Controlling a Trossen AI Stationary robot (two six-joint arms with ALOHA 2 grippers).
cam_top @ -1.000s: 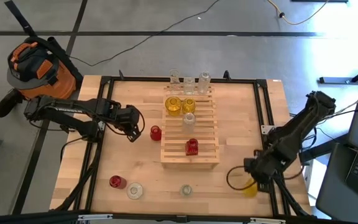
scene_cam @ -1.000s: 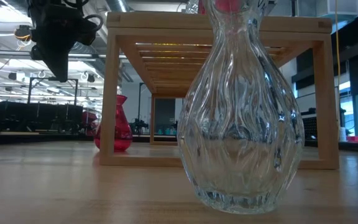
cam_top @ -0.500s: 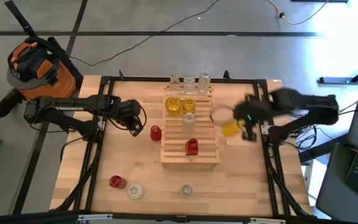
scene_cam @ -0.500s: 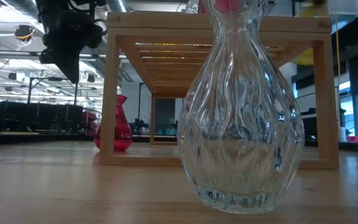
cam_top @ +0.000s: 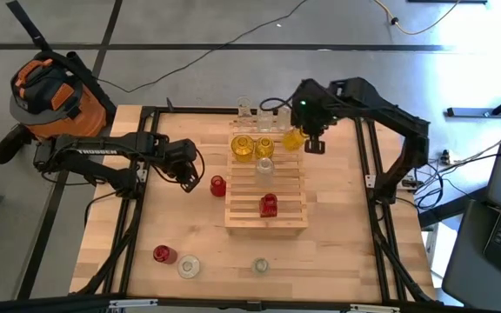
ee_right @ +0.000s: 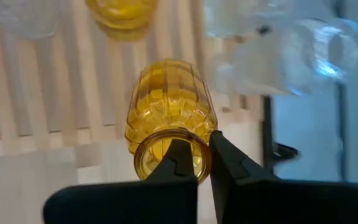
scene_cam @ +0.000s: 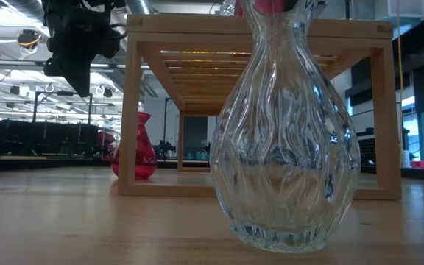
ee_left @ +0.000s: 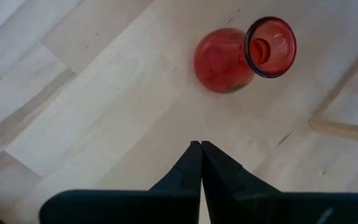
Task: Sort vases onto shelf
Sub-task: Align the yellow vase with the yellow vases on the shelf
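Observation:
My right gripper is shut on a yellow ribbed vase over the far right part of the slatted wooden shelf. On the shelf stand three clear vases along the far edge, two yellow ones, another clear one and a red one. My left gripper is shut and hovers left of a red vase that stands on its base on the table beside the shelf's left side. My right gripper holds the yellow vase by the rim of its mouth, one finger inside the opening and the other outside. The fingers come from above, pointing down. The vase hangs upright below them over the slats; whether its base touches them I cannot tell.
Near the table's near edge stand a red vase and two clear vases; the latter fills the low view. A black frame runs along the table's sides. Bare wood lies right of the shelf.
My right arm has swung from the table's near right corner up and toward the far edge, then left, carrying the yellow vase lifted clear to the shelf's far right part. My left gripper has edged slightly toward the red vase and stayed shut.

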